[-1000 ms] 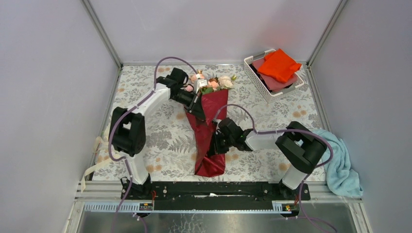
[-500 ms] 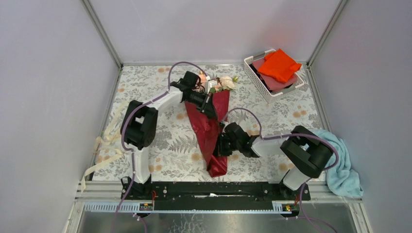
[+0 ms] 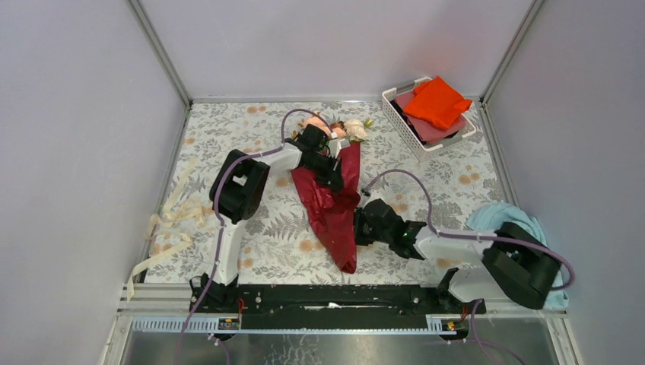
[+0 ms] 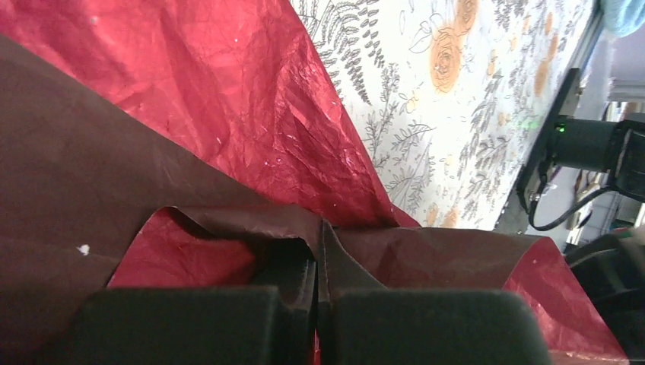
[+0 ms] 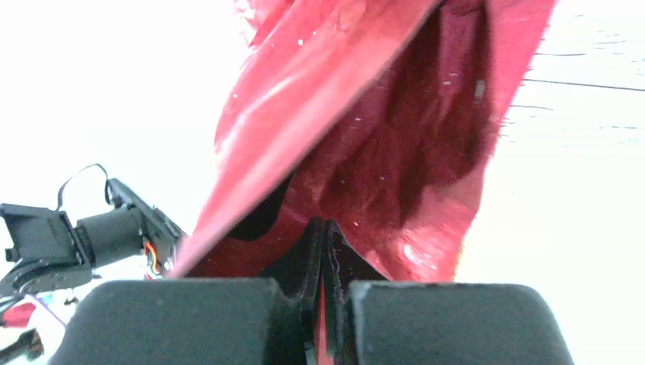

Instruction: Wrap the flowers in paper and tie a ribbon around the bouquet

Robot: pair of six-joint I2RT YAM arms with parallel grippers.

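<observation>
Left gripper (image 4: 317, 262) was clamped tight on a fold of the paper (image 3: 335, 217), up near the flowers (image 3: 348, 131). Right gripper (image 5: 323, 239) was pinched on the paper's lower part. The wrapped cone lay flat mid-table (image 3: 251, 137), with the blooms toward the far edge.

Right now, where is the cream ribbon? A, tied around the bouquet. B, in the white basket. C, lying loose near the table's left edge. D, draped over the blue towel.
C: the ribbon lies in a loose tangle by the left edge of the table, well apart from the bouquet.
</observation>
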